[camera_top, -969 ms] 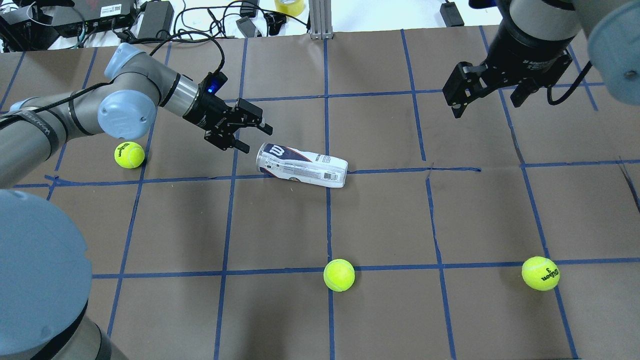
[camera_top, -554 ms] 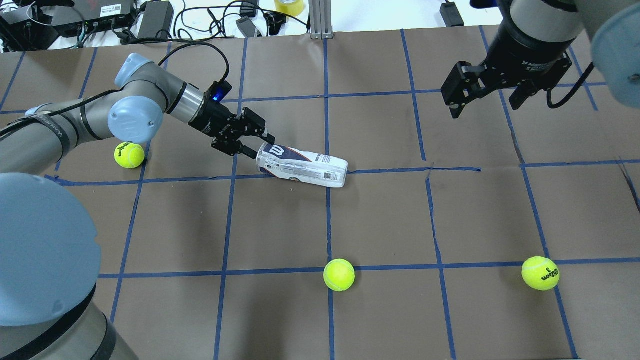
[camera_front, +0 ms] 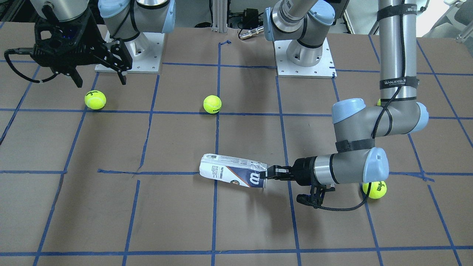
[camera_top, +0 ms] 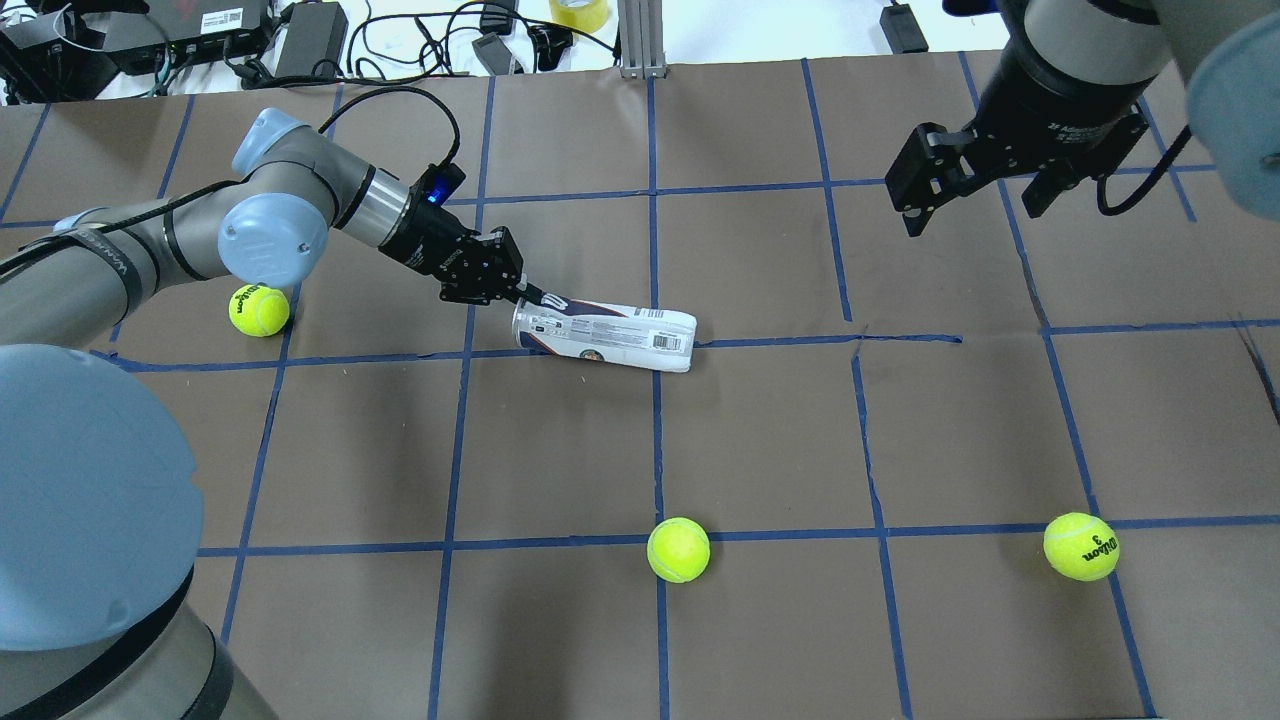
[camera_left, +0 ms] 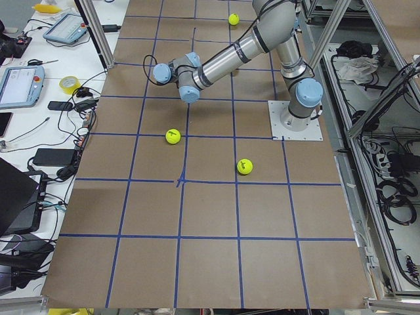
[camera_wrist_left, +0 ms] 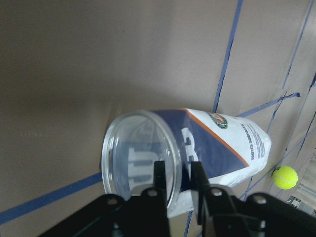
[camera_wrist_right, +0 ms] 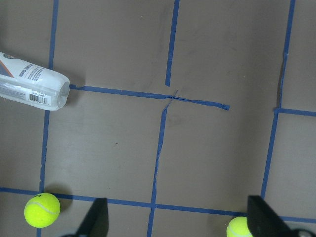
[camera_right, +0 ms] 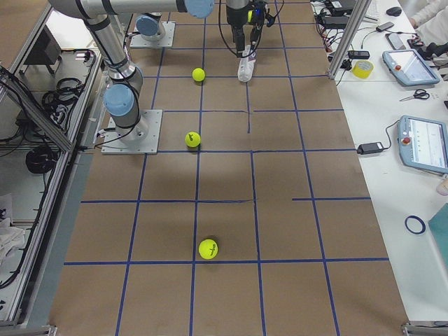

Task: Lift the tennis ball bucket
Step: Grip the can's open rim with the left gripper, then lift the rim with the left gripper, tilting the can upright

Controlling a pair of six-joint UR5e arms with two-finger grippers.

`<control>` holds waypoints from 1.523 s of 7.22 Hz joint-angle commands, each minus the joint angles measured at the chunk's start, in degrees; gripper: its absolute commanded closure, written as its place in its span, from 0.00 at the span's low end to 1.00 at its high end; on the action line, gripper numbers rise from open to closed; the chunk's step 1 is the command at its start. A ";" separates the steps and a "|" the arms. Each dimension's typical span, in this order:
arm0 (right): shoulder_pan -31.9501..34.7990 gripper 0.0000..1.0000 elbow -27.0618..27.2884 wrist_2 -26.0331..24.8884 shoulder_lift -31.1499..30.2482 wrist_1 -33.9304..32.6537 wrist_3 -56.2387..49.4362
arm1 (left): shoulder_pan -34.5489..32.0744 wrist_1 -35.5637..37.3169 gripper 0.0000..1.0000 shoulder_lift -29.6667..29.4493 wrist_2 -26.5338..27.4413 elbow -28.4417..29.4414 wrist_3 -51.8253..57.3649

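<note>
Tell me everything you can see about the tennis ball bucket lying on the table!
The tennis ball bucket is a clear plastic tube with a white and navy label, a white W and a barcode. It lies on its side on the brown table. No balls show inside it. The left pincer is shut on the rim of its clear round end, seemingly one finger inside and one outside. Nothing else touches it.
</note>
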 commanded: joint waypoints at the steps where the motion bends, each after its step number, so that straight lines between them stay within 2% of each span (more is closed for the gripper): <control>1: 0.00 0.00 0.02 0.07 -0.01 0.01 0.06 | -0.46 0.16 1.00 2.03 -0.04 0.62 -6.46; 4: 0.00 0.00 0.02 0.33 0.08 0.10 0.41 | -2.04 0.16 1.00 8.61 -3.72 3.26 -23.23; 6: 0.00 0.00 0.02 0.33 0.08 0.10 0.58 | -4.32 0.59 1.00 12.05 -2.68 6.23 -31.51; 9: 0.00 0.00 0.11 0.42 0.17 0.36 0.76 | -9.68 5.76 1.00 13.21 17.02 9.76 -34.18; 11: 0.00 0.00 0.37 0.42 0.08 0.27 0.76 | -14.24 5.09 1.00 12.33 32.66 10.82 -28.51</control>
